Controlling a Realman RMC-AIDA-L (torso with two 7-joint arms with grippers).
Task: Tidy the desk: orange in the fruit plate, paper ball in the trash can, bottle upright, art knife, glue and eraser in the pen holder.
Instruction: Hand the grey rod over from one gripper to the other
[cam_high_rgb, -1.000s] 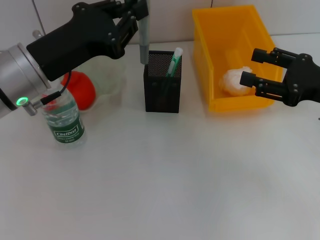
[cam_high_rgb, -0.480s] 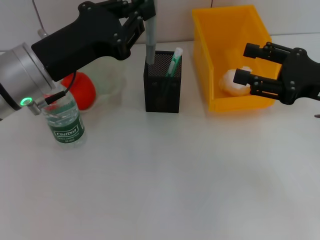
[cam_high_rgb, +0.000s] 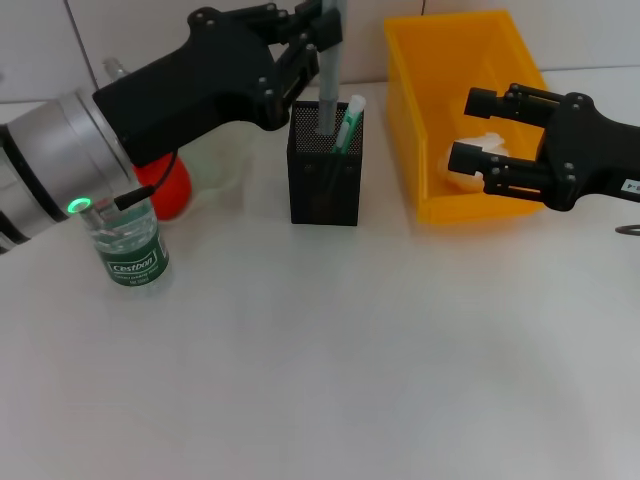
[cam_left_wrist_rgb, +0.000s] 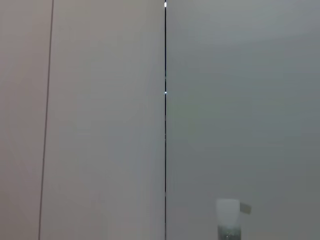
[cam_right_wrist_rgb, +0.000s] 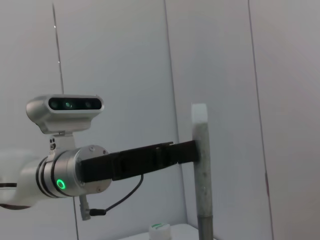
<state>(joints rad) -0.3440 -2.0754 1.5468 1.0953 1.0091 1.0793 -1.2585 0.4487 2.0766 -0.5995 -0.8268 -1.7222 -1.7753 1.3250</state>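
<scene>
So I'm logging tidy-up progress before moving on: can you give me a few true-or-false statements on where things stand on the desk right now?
1. The bottle stands upright. True.
2. The left claw holds the grey art knife over the pen holder. True.
3. The paper ball lies on the desk. False: it is in the yellow trash can.
4. The pen holder is empty. False: a green-and-white item stands in it.
5. The right claw grips the bottle. False: it is open, by the trash can.

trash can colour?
Yellow-orange trash can, clearest in the head view.

Grey art knife (cam_high_rgb: 328, 60) upright (tip above) black mesh pen holder (cam_high_rgb: 324, 180)
</scene>
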